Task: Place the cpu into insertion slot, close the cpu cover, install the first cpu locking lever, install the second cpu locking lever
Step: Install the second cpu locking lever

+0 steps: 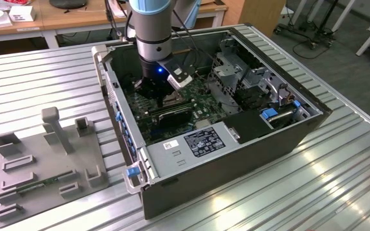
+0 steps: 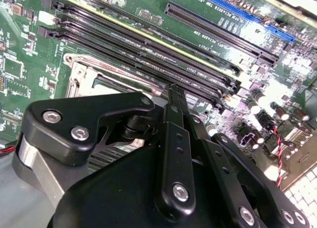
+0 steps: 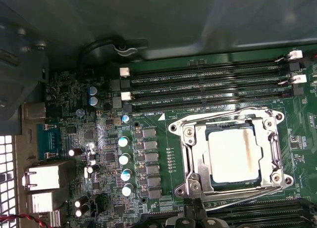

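Note:
The cpu (image 3: 233,154), a pale silver square, lies in the insertion slot (image 3: 285,180) on the green motherboard (image 3: 163,139). The silvery cpu cover (image 3: 191,154) lies flat around it as a frame. One thin wire lever (image 3: 218,117) runs along one side of the socket and another (image 3: 247,193) along the opposite side; whether they are latched is unclear. My black gripper (image 3: 195,219) hovers just off the socket's edge, beside the second lever. In the exterior view the gripper (image 1: 158,91) reaches down into the open computer case, right over the socket (image 1: 174,101). The second wrist view shows the gripper (image 2: 171,97) over the socket's rim (image 2: 79,74).
Long black memory slots (image 3: 208,84) flank the socket on both sides. A row of capacitors (image 3: 125,159) and rear ports (image 3: 42,176) sit nearby. The case walls (image 1: 117,103), drive cage (image 1: 236,72) and power supply (image 1: 198,142) hem in the arm. A grey fixture tray (image 1: 44,159) lies at the exterior view's left.

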